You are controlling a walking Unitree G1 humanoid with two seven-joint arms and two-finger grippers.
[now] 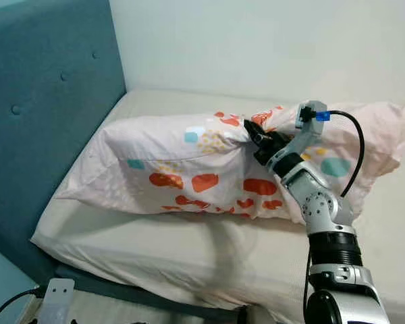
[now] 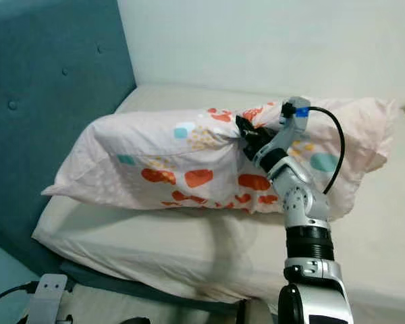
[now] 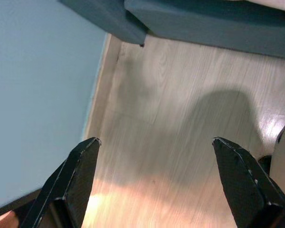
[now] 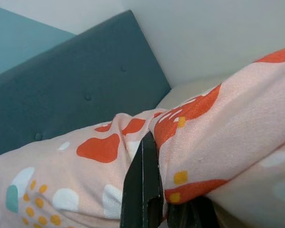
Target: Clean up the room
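A pale pink pillow (image 1: 189, 165) with orange, teal and white patches is held up in the air above the bed, beside the teal headboard (image 1: 47, 101). My right gripper (image 1: 252, 133) reaches over it and is shut on a pinched fold of its cover near the top middle. In the right wrist view one black finger (image 4: 143, 190) presses into the bunched fabric of the pillow (image 4: 218, 137). My left gripper (image 3: 156, 185) hangs open above the wooden floor (image 3: 180, 128), with nothing between its fingers.
The cream mattress (image 1: 189, 250) has a bare strip in front of the pillow. A white wall (image 1: 270, 40) stands behind the bed. Below the bed's near corner sit a grey bracket and a black cable (image 1: 27, 300). The dark bed base (image 3: 204, 23) borders the floor.
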